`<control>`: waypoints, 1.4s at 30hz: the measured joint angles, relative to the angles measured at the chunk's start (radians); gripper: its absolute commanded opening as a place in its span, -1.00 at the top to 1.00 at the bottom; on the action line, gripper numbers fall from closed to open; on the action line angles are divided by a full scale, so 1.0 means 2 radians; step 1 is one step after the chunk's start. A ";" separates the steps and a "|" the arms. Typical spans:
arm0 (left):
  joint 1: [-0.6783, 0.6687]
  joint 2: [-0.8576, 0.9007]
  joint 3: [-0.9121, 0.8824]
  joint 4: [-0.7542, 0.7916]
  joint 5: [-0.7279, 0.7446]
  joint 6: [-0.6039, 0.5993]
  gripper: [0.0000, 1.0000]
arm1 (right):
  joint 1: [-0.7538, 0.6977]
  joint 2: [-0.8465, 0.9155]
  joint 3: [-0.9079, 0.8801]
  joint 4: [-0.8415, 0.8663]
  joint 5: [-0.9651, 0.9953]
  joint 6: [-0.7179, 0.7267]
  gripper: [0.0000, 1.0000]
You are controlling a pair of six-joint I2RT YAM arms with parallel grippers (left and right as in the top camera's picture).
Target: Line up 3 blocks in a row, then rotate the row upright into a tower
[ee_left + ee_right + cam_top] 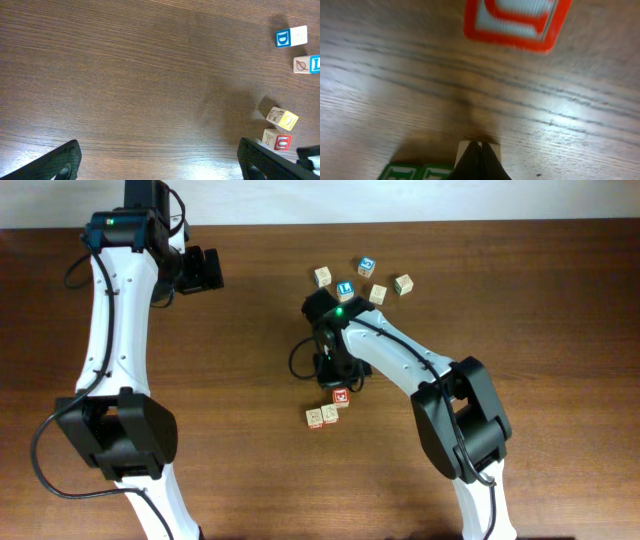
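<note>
Right tool (480,150) shut; red block (517,22) beyond, letter face up.

We take this for a robotics lab bench, probably: 2 white arms (112,320) over a wooden table (240,440) strewn with alphabet cubes (314,417).

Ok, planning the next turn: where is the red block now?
In the overhead view the red block sits near the picture's middle, just beyond the right gripper tips, with two pale blocks to its lower left.
</note>
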 measured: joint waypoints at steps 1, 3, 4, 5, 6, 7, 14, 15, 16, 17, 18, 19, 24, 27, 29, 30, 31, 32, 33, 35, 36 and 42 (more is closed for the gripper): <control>0.000 0.000 0.000 0.000 0.000 0.000 -0.96 | 0.000 0.000 -0.003 0.000 -0.002 0.000 0.91; 0.000 0.000 0.000 0.000 0.000 0.000 -0.96 | 0.001 0.000 -0.006 -0.001 -0.005 0.000 0.91; 0.000 0.000 0.000 0.000 0.000 0.000 -0.96 | 0.001 0.000 -0.006 -0.001 -0.007 0.000 0.91; 0.000 0.000 0.000 0.000 0.000 0.000 -0.96 | 0.001 0.000 -0.006 -0.001 -0.008 0.000 0.92; 0.000 0.000 0.000 0.000 0.000 0.000 -0.96 | 0.001 0.000 -0.006 -0.002 -0.009 0.000 0.92; 0.000 0.000 0.000 0.000 0.000 0.000 -0.96 | 0.001 0.000 -0.006 -0.003 -0.011 0.000 0.92; 0.000 0.000 0.000 0.000 0.000 0.000 -0.96 | -0.001 0.000 -0.006 -0.005 -0.015 -0.003 0.92; 0.000 0.000 0.000 0.000 0.000 0.000 -0.96 | -0.002 0.000 -0.006 -0.007 -0.017 -0.010 0.92; 0.000 0.000 0.000 0.000 0.000 0.000 -0.96 | -0.002 0.000 -0.006 -0.009 -0.017 -0.014 0.92; 0.000 0.000 0.000 0.000 0.000 0.000 -0.96 | -0.002 0.000 -0.006 -0.010 -0.017 -0.018 0.92; 0.000 0.000 0.000 0.000 0.000 0.000 -0.96 | -0.003 0.000 -0.006 -0.011 -0.017 -0.021 0.91; 0.000 0.000 0.000 0.000 0.000 0.000 -0.96 | -0.003 0.000 -0.006 -0.011 -0.017 -0.024 0.92; 0.000 0.000 0.000 0.000 0.000 0.000 -0.95 | -0.004 0.001 0.010 -0.014 -0.045 -0.048 0.89; 0.000 0.000 0.000 0.000 0.000 0.000 -0.96 | -0.002 0.001 0.014 -0.014 -0.059 -0.051 0.89; 0.000 0.000 0.000 0.000 0.000 0.000 -0.95 | 0.000 0.001 0.014 -0.014 -0.063 -0.052 0.90; 0.000 0.000 0.000 0.000 0.000 0.000 -0.96 | 0.001 0.001 0.014 -0.014 -0.064 -0.051 0.91; 0.000 0.000 0.000 0.000 0.000 0.000 -0.95 | 0.005 0.001 0.014 -0.015 -0.064 -0.046 0.91; 0.000 0.000 0.000 0.000 0.000 0.000 -0.96 | 0.008 0.001 0.014 -0.019 -0.064 -0.038 0.91; 0.000 0.000 0.000 0.000 0.000 0.000 -0.95 | 0.010 0.001 0.014 -0.020 -0.062 -0.031 0.91; 0.000 0.000 0.000 0.000 0.000 0.000 -0.95 | 0.011 0.001 0.012 -0.023 -0.056 -0.018 0.91; 0.000 0.000 0.000 0.000 0.000 0.000 -0.96 | 0.011 0.001 0.010 -0.026 -0.051 -0.011 0.92; 0.000 0.000 0.000 -0.001 0.000 0.000 -0.96 | 0.011 0.001 0.007 -0.039 -0.019 0.003 0.91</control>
